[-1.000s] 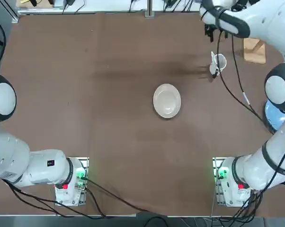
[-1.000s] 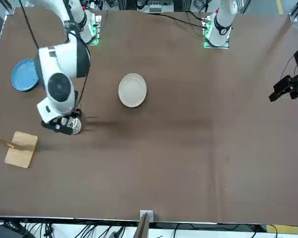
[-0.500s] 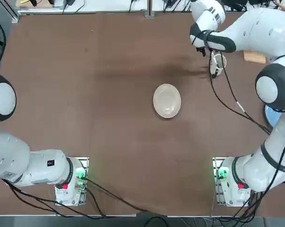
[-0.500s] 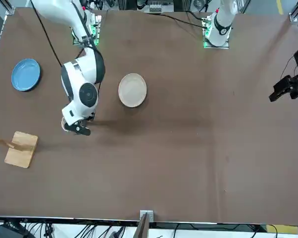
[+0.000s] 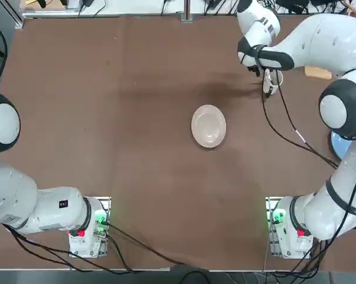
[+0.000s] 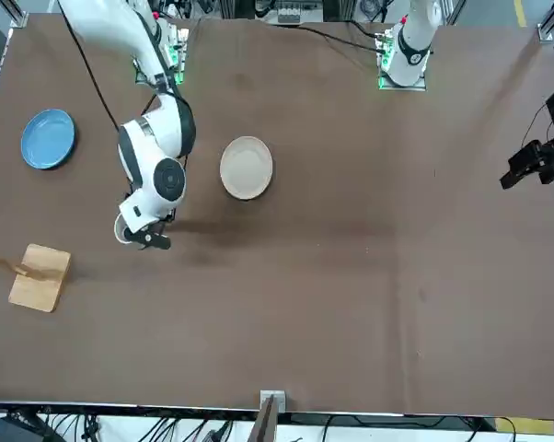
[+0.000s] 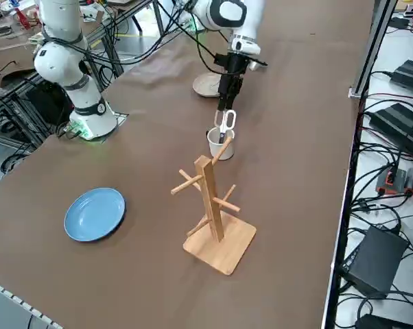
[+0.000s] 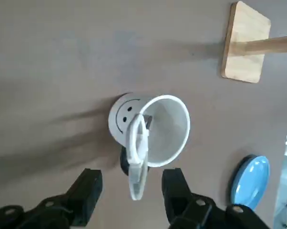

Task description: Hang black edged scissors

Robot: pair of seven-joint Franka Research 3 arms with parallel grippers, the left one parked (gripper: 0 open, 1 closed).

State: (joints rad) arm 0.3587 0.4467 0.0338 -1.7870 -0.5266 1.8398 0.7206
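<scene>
- Two black fingers (image 8: 88, 191) of the right arm's gripper (image 8: 129, 188) are standing spread apart in the wrist view, gripping nothing, with the upper end of the scissors sitting in the gap between them.
- Slim, pale silvery-white scissors with dark trim (image 8: 138, 155) are standing upright inside a white ceramic mug printed with a smiley face (image 8: 155, 130); their handle loops (image 7: 225, 120) are poking up above the mug's rim in the right side view.
- Hovering directly above that mug, the gripper (image 7: 228, 77) is pointing down at the scissors at the far right part of the brown table (image 5: 136, 148), seen from overhead.
- Whether the fingers are touching the scissors cannot be told from these views.
- Standing just beyond the mug, toward the table's right edge, a light wooden hanging rack with angled pegs on a square base (image 7: 212, 202) is carrying nothing on its pegs.
- Lying near the table's centre, a round cream-coloured plate (image 5: 209, 125) is sitting well apart from the mug, to its left and nearer the robot.
- Resting at the right edge, nearer the robot than the rack, is a round blue plate (image 7: 95, 213).
</scene>
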